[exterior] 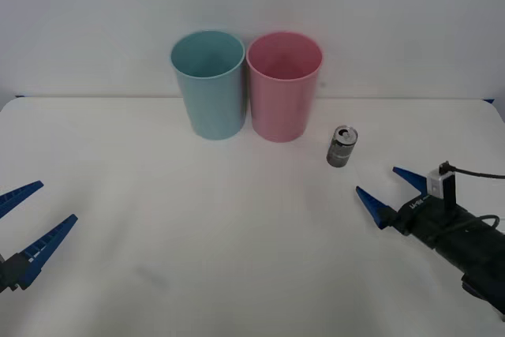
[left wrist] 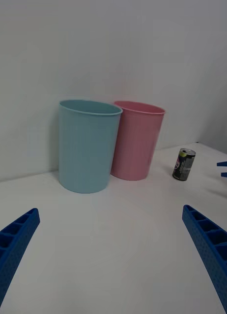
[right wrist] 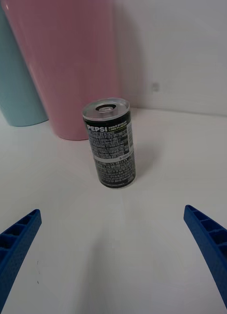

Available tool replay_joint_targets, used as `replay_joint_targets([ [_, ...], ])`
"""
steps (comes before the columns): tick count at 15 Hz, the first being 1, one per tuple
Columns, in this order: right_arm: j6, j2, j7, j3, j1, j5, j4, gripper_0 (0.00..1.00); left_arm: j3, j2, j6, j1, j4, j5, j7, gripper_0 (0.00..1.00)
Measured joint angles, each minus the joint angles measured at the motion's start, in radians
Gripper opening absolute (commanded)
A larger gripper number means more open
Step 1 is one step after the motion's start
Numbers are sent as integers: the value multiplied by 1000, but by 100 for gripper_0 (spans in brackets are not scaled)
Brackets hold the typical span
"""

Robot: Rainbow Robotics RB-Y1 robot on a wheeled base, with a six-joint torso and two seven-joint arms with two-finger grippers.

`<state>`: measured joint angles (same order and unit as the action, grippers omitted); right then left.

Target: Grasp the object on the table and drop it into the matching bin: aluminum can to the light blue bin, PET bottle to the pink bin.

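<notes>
The right pincer [exterior: 388, 192] hangs low over the white surface [exterior: 197, 226] with its blue ribbed fingers spread wide and nothing between them. The gap points straight at the Pepsi can [exterior: 342, 146], which stands upright just ahead, apart from the fingertips. That wide spread looks chosen so both fingers can pass either side of the can's body once the arm moves forward. In the right wrist view the can [right wrist: 111, 143] sits centred between the two fingers, which suggests the approach is already lined up.

The can is dark grey-black with a silver top. "PEPSI" reads in white near its upper edge, with a short line of greenish lettering beside it and blocks of fine white print below, too small to read. A pale band crosses the middle of the label.

Just beyond the can, and to the pincer's left, stands the pink bin [exterior: 284, 84]; the can is near its base but not touching. Farther left, touching or almost touching the pink one, is the light blue bin [exterior: 208, 83], where this can belongs. Carrying it there would likely mean lifting it above the pink rim.

The left pincer [exterior: 22, 226] waits well apart on the far side of the surface, fingers likewise wide and empty.
</notes>
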<state>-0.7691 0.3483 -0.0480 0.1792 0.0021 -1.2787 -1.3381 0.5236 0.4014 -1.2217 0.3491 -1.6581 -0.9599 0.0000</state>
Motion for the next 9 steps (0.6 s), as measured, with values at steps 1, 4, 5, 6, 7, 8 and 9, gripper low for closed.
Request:
replay_joint_targets([
  [1, 5, 0, -5, -9, -24, -1, 24, 100, 0, 0, 0, 0, 0, 0, 0, 100],
  [4, 19, -1, -17, -29, -95, -9, 103, 100, 0, 0, 0, 0, 0, 0, 0, 100],
  [5, 24, -2, -23, -35, -123, -12, 133, 100, 0, 0, 0, 0, 0, 0, 0, 100],
  [6, 27, -4, -28, -42, -151, -13, 165, 100, 0, 0, 0, 0, 0, 0, 0, 100],
  [7, 32, -6, -32, -52, -176, -15, 193, 100, 0, 0, 0, 0, 0, 0, 0, 100],
  [8, 39, -9, -35, -60, -204, -20, 219, 100, 0, 0, 0, 0, 0, 0, 0, 100],
  [9, 47, -15, -38, -63, -232, -31, 247, 100, 0, 0, 0, 0, 0, 0, 0, 100],
])
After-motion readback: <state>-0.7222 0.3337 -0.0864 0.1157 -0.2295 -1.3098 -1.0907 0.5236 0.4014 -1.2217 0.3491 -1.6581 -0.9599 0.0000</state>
